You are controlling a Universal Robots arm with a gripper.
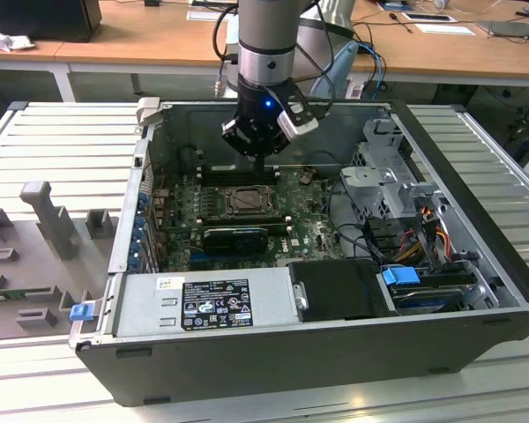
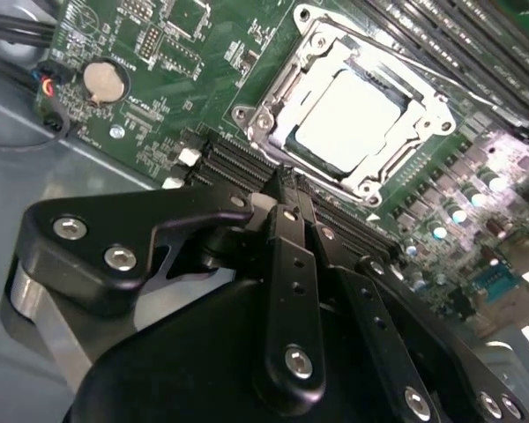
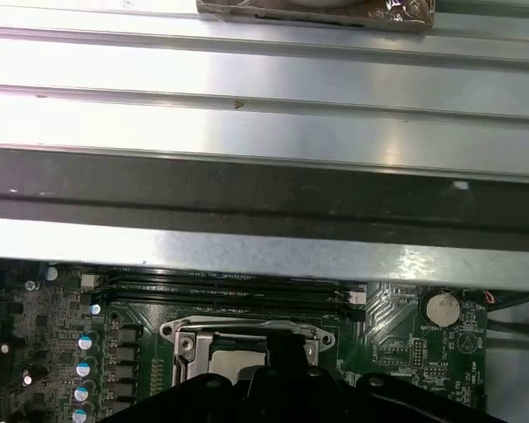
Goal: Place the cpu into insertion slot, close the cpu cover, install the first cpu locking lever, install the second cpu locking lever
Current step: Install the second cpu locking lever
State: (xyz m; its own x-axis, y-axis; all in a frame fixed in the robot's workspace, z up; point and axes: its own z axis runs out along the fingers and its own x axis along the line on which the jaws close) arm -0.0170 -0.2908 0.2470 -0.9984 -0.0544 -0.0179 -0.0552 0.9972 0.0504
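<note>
The cpu [image 2: 348,119], a pale square chip, lies flat in the insertion slot [image 1: 247,202] on the green motherboard. The cpu cover [image 2: 269,110], a silvery frame, lies down around the chip. My gripper [image 1: 263,161] hangs just above the slot's far edge inside the open computer case. In the second wrist view the two black fingers [image 2: 291,264] meet at their tips [image 2: 286,181] with nothing between them, a little short of the socket. In the first wrist view the gripper [image 3: 285,345] hides part of the socket. I cannot make out the locking levers.
A grey power supply box [image 1: 203,304] runs along the case's near wall. A long black expansion card [image 1: 236,236] lies just in front of the socket, with memory slots [image 1: 238,174] behind it. A drive cage [image 1: 397,176] and cables fill the exterior view's right.
</note>
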